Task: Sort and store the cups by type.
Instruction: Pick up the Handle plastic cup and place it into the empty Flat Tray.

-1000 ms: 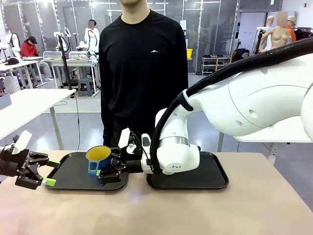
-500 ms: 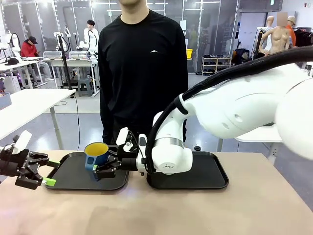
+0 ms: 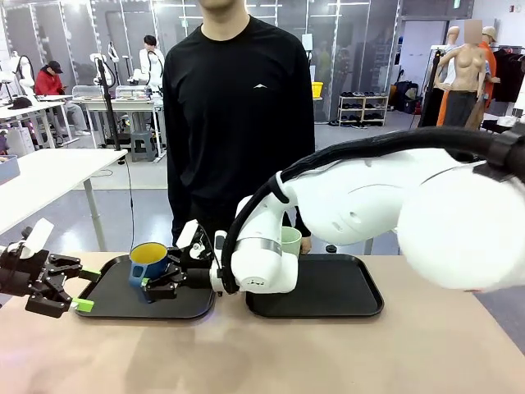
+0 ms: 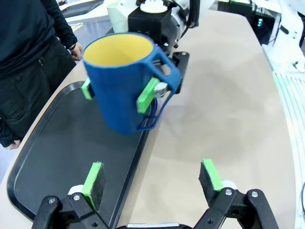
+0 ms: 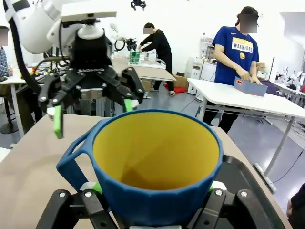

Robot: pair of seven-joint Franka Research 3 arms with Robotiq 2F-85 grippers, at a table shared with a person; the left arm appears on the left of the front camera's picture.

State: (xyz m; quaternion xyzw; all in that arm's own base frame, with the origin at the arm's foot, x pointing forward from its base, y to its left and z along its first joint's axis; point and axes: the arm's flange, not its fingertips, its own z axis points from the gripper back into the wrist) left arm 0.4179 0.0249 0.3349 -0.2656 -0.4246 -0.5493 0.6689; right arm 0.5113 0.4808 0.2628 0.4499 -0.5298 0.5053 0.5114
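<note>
Two cups: one blue cup (image 3: 148,261), one mint tumbler (image 3: 290,240); two black trays (image 3: 115,297)

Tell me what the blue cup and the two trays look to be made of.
Blue cup: likely moulded plastic, matte, thick rim, yellow inside, handle of one piece with the body. Left tray and right tray: black, probably plastic, faint sheen, rounded raised rims; the material is not certain from the look alone.
</note>
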